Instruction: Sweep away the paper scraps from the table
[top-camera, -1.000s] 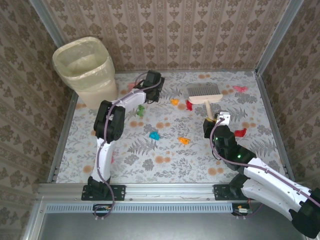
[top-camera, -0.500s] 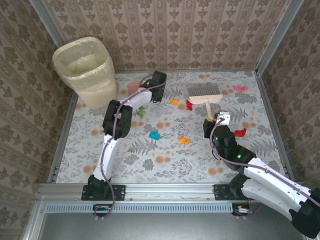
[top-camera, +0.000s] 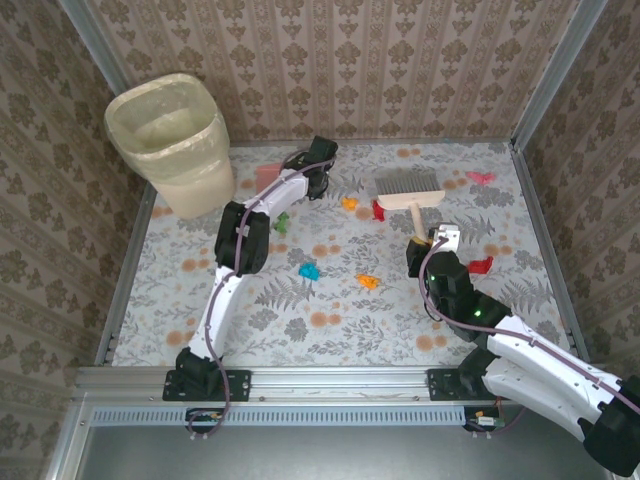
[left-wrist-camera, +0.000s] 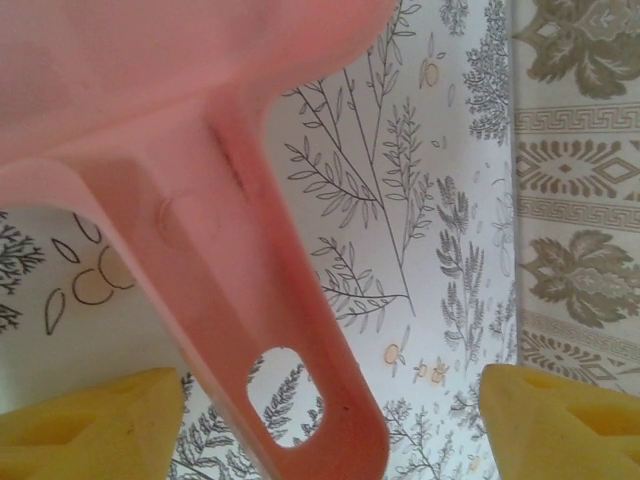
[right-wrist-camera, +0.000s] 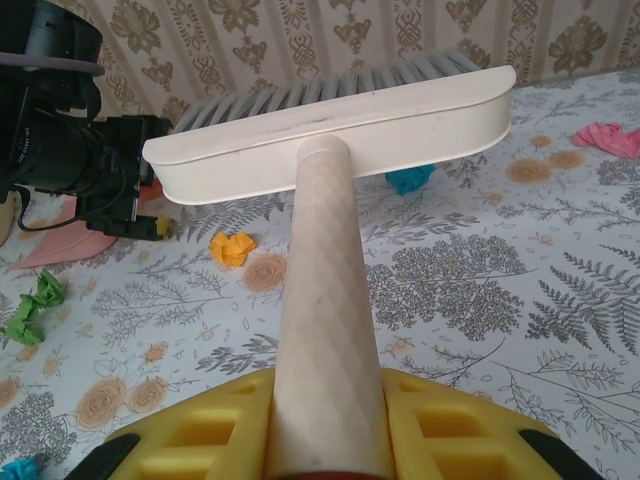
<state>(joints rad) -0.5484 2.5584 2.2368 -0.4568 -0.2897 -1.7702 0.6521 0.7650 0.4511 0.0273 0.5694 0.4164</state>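
Note:
Small crumpled paper scraps lie spread on the fern-print table (top-camera: 500, 310): orange (top-camera: 350, 203), red (top-camera: 378, 209), green (top-camera: 282, 221), blue (top-camera: 309, 270), orange (top-camera: 368, 282), red (top-camera: 481, 265) and pink (top-camera: 480, 178). My left gripper (top-camera: 318, 168) is at the back of the table, by the flat pink dustpan (top-camera: 268, 175). In the left wrist view the left gripper (left-wrist-camera: 330, 440) is open astride the dustpan handle (left-wrist-camera: 290, 330), its yellow fingers (left-wrist-camera: 565, 420) clear of it. My right gripper (right-wrist-camera: 325, 400) is shut on the handle of the white brush (right-wrist-camera: 330, 130), whose bristles are held above the table (top-camera: 408, 183).
A lined waste bin (top-camera: 170, 135) stands at the back left corner. Patterned walls close the table on three sides, with a metal rail along the near edge. An orange scrap (right-wrist-camera: 232, 247) and a green one (right-wrist-camera: 35, 305) lie left of the brush, a teal one (right-wrist-camera: 410, 180) under its head.
My left gripper has come down a little beside the pink dustpan, and its jaws have narrowed somewhat. The right arm and the brush have not moved.

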